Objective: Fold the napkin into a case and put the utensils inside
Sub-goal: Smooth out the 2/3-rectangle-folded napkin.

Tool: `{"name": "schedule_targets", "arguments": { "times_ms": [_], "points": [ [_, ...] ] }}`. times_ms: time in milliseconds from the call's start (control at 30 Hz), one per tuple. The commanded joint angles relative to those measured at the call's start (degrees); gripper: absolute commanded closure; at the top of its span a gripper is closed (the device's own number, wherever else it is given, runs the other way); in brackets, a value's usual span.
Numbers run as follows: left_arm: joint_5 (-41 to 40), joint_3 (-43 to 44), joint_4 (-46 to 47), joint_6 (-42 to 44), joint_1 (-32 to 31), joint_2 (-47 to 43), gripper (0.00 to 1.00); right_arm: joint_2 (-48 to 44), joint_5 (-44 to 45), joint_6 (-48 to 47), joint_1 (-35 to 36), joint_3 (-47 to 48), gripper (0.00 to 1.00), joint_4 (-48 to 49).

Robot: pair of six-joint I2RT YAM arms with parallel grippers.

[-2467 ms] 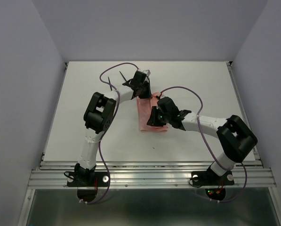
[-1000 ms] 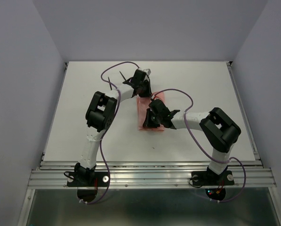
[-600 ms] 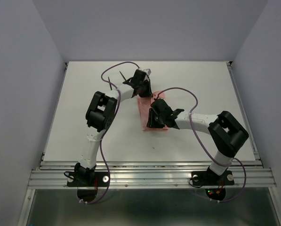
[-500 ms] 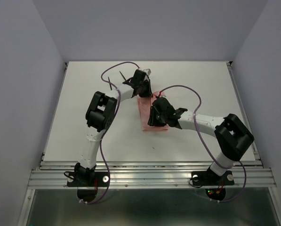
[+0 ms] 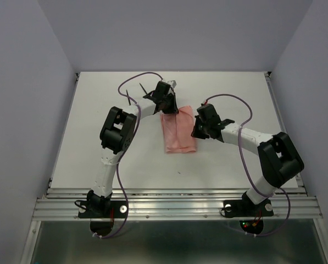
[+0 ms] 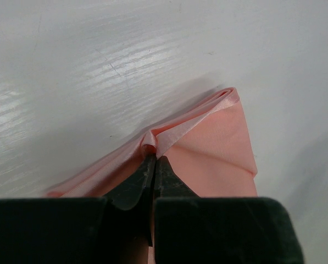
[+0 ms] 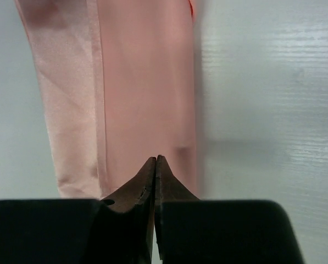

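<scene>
White table (image 5: 98, 121): folded napkin (image 5: 179, 135), long axis near-to-far, left claw (image 6: 153, 159) pinching far end.

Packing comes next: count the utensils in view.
0 utensils in view. Some could hide under the napkin.

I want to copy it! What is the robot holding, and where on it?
The left end effector pinches the pink napkin at its folded far edge. The right end effector is shut and appears to hold nothing.
</scene>
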Motion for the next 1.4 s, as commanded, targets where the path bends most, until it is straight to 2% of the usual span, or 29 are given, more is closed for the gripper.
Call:
{"name": "schedule_targets", "arguments": {
  "times_ms": [0,200,333,433,633,1000,1133,1200,1233,1300,1333,1367],
  "points": [
    [0.6,-1.0,-0.3,1.3,0.1,-0.1,1.0,-0.4,-8.7,-2.5,-3.8,-1.8,0.99,4.6],
    [0.6,-1.2,-0.2,1.1,0.1,-0.3,1.0,1.9,-25.7,-2.1,-12.6,-1.6,0.99,12.1],
    [0.6,-1.9,-0.2,1.1,0.1,-1.0,1.0,6.7,-32.5,-1.9,-16.3,1.5,0.99,17.0],
    [0.6,-2.7,-0.2,0.9,0.0,-1.4,1.0,11.0,-34.8,-2.2,-17.0,6.6,0.99,17.0],
    [0.7,-3.5,-0.1,0.9,-0.2,-1.8,1.0,16.2,-37.5,-1.5,-17.6,10.6,0.99,18.0],
    [0.9,-5.6,0.4,0.2,-0.8,-3.7,1.0,20.0,-38.2,-0.5,-17.6,12.7,0.99,17.6],
    [0.9,-6.3,0.3,0.1,-1.0,-4.8,1.0,22.0,-35.8,-0.5,-17.6,12.0,0.99,16.2],
    [0.7,-6.7,0.1,0.1,-1.1,-5.4,0.94,22.8,-34.4,-0.4,-18.1,11.3,0.99,16.2],
    [0.4,-6.8,-0.4,0.2,-1.2,-6.1,0.85,23.5,-33.8,-0.2,-18.1,10.7,0.99,16.3],
    [-1.0,-6.8,-1.1,0.8,-1.4,-7.5,0.74,23.9,-33.3,-0.1,-18.6,9.8,0.99,16.4],
    [-1.6,-6.8,-2.0,1.1,-1.5,-8.0,0.62,24.0,-32.7,0.0,-18.6,9.5,0.99,16.3],
    [-2.8,-6.8,-2.5,1.4,-1.6,-8.4,0.57,24.1,-32.5,-0.1,-18.6,9.2,0.99,16.4]
  ]
}}
